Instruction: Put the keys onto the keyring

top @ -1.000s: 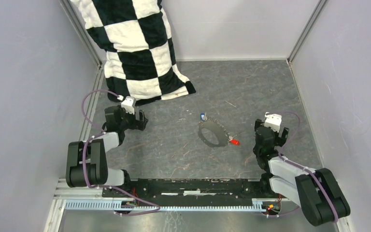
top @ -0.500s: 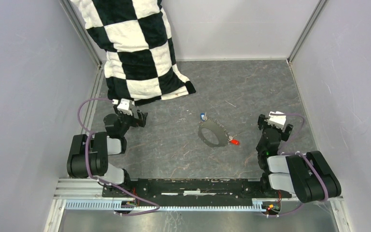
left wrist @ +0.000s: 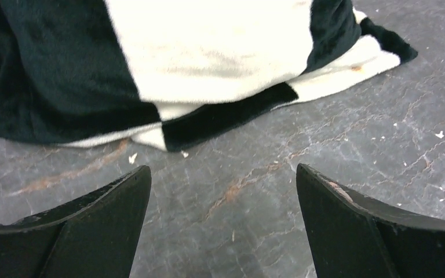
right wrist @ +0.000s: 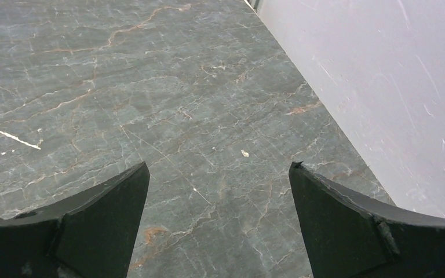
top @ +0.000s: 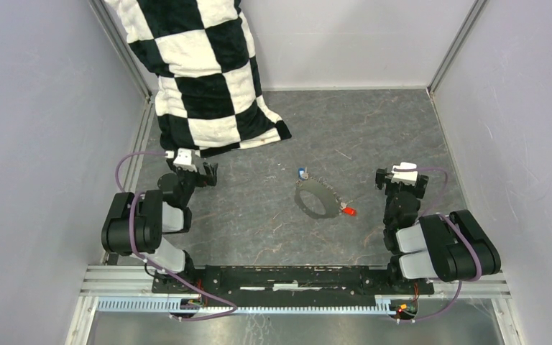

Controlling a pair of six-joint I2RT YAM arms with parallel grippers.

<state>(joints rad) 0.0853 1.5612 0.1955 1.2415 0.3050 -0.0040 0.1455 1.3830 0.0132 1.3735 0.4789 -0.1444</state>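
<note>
The grey metal keyring (top: pixel 315 198) lies flat on the dark table in the middle of the top view. The blue-headed key (top: pixel 302 173) sits at its far left rim and the red-headed key (top: pixel 348 211) at its near right rim; whether they are threaded on the hoop is too small to tell. My left gripper (top: pixel 200 173) is open and empty, far left of the ring, near the cloth (top: pixel 201 72). My right gripper (top: pixel 400 180) is open and empty, right of the ring. The left wrist view (left wrist: pixel 223 174) and the right wrist view (right wrist: pixel 219 171) show bare table between the fingers.
A black-and-white checkered cloth (left wrist: pixel 168 63) hangs from the back left corner and spreads on the table just ahead of the left gripper. Grey walls (right wrist: pixel 382 87) enclose the table on three sides, the right one close to the right gripper.
Both grippers have moved slightly farther from their bases; both turned and rose a little. The keyring and keys have not moved.
</note>
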